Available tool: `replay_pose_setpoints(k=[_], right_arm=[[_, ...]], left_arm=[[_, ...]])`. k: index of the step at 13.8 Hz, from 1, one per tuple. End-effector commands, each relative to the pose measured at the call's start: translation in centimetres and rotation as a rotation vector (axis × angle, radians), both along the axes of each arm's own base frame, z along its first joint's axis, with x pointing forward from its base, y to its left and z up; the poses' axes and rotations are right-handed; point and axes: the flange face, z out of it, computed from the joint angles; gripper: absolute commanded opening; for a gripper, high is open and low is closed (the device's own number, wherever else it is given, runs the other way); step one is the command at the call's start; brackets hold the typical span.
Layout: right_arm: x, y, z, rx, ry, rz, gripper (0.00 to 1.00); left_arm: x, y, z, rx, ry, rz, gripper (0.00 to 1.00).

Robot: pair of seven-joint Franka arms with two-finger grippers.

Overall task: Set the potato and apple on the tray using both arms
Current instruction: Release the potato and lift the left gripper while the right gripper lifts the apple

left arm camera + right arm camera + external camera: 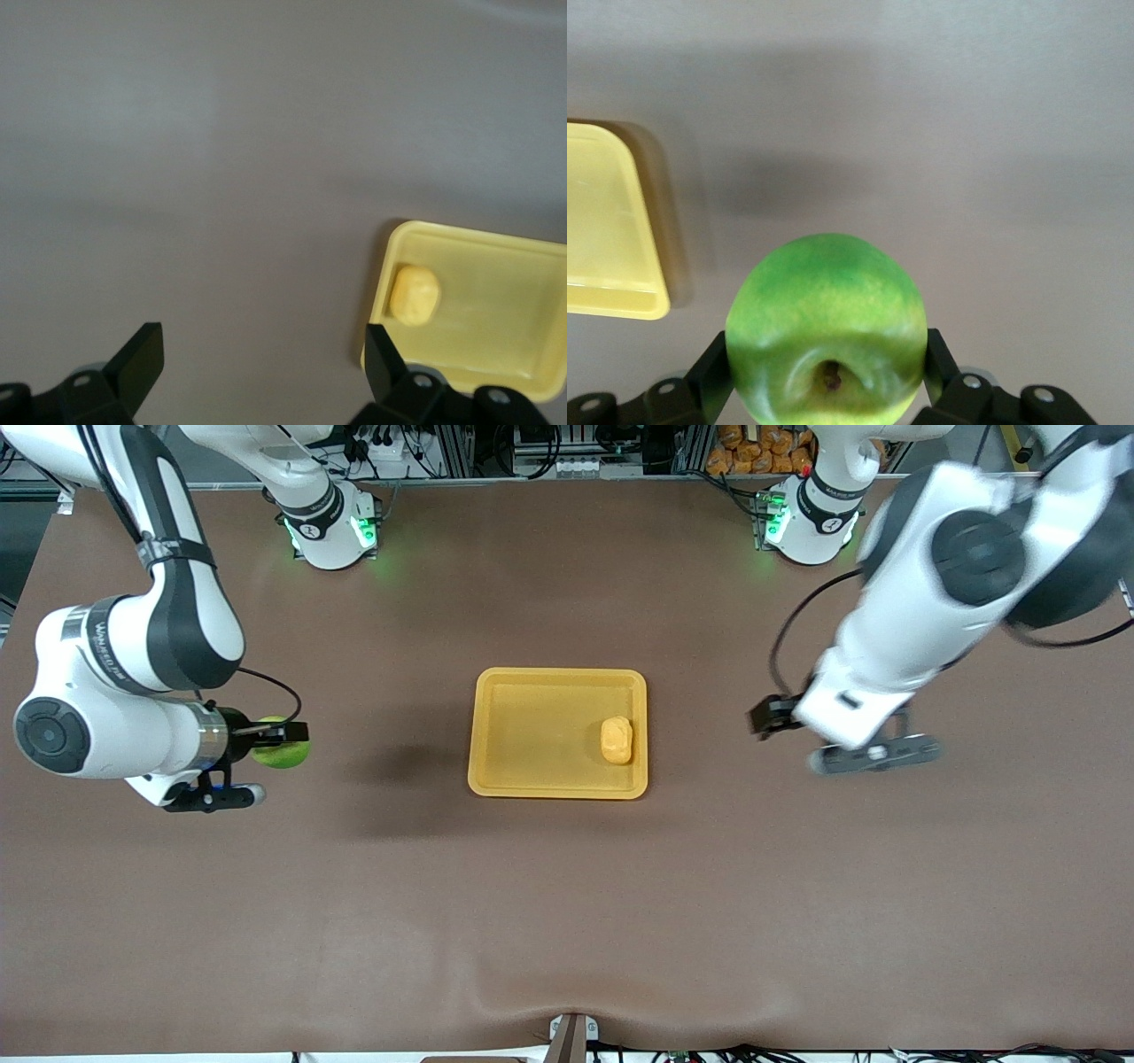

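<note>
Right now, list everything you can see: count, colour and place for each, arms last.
tray: one, yellow-orange, middle of the table.
potato: one, yellow-orange, in the tray, near the rim toward the left arm's end.
apple: one, bright green, held in the air over the table toward the right arm's end, clear of the tray.
table: one, brown cover.
right gripper: one, black, fingers shut on the apple.
left gripper: one, black, fingers open and empty, over bare table toward the left arm's end.

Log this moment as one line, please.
potato: in tray | apple: held by right gripper, over table | left gripper: open, empty, beside tray
</note>
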Motion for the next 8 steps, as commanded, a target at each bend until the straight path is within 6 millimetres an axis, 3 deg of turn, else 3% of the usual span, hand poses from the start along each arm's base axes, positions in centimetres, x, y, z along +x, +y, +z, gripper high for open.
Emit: replay_pose_setpoints(k=[1, 5, 8], right_arm=[[-0.3, 3.0, 0.8, 0.005, -0.005, -0.039, 0.00], [-1.1, 9.5, -0.2, -0.030, -0.035, -0.082, 0.00], [-1.9, 14.1, -2.5, -0.059, -0.036, -0.105, 0.00]], left_arm=[[-2.1, 4.5, 3.7, 0.019, 0.023, 0.032, 1.00], [-3.5, 8.8, 6.5, 0.038, 0.037, -0.018, 1.00], [-4.3, 10.5, 7.6, 0.046, 0.046, -0.056, 1.00]])
